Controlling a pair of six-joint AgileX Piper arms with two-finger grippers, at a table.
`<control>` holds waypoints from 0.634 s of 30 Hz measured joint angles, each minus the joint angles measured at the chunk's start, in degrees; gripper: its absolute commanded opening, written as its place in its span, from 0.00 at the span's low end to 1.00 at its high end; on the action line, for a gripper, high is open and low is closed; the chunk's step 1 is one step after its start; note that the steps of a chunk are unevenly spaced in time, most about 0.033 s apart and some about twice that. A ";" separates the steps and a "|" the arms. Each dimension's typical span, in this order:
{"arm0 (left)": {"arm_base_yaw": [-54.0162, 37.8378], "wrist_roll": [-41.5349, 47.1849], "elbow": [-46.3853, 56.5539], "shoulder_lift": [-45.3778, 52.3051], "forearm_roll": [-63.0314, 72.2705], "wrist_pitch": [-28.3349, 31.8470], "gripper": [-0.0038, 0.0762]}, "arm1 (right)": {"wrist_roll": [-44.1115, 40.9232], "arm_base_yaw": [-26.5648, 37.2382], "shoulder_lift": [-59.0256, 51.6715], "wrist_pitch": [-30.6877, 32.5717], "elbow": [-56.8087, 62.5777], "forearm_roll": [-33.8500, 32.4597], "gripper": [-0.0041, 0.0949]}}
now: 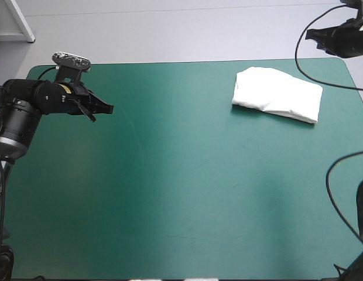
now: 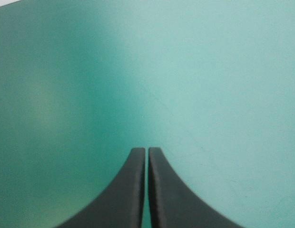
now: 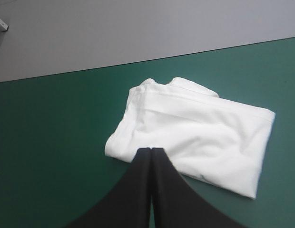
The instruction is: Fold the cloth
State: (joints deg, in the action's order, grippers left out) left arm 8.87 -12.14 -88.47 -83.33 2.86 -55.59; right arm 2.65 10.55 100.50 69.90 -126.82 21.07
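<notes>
The white T-shirt (image 1: pixel 278 93) lies as a folded bundle on the teal-green cover near the table's far right corner. In the right wrist view the T-shirt (image 3: pixel 195 133) sits just ahead of and below my right gripper (image 3: pixel 151 151), whose black fingers meet in a point with nothing between them. From above, the right gripper (image 1: pixel 311 35) hovers beyond the far right edge, raised clear of the bundle. My left gripper (image 1: pixel 109 109) hangs over the table's far left area, shut and empty; the left wrist view shows its fingers (image 2: pixel 138 180) closed over the bare teal-green cover (image 2: pixel 195 85).
The far table edge (image 3: pixel 138 62) runs just behind the bundle, with grey floor beyond. A white furniture corner (image 1: pixel 14 23) stands past the far left corner of the table.
</notes>
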 measured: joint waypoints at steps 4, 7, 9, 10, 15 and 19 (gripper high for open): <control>0.00 -1.88 0.21 1.40 3.16 1.58 0.07 | 3.12 -0.05 -12.67 -0.16 12.09 -4.76 0.03; 0.00 -2.93 0.21 2.22 3.97 2.19 0.07 | 5.48 -0.05 -22.05 -4.06 23.70 -6.26 0.03; 0.00 -4.19 0.31 2.36 4.17 2.26 0.07 | 6.76 -0.05 -28.32 -9.33 32.88 -6.59 0.03; 0.00 -4.58 0.51 2.36 4.17 2.45 0.07 | 7.24 -0.05 -30.83 -11.73 37.54 -6.65 0.03; 0.00 -5.12 5.43 3.65 4.30 5.86 0.07 | 11.17 -0.05 -45.14 -24.27 58.34 -5.71 0.03; 0.00 -5.12 15.74 7.49 4.29 11.48 0.07 | 14.97 -0.05 -52.89 -29.37 71.51 -5.15 0.03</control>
State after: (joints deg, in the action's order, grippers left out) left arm 8.87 -17.26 -72.73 -75.84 7.16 -44.11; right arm 17.62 10.50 47.61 40.53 -55.31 15.92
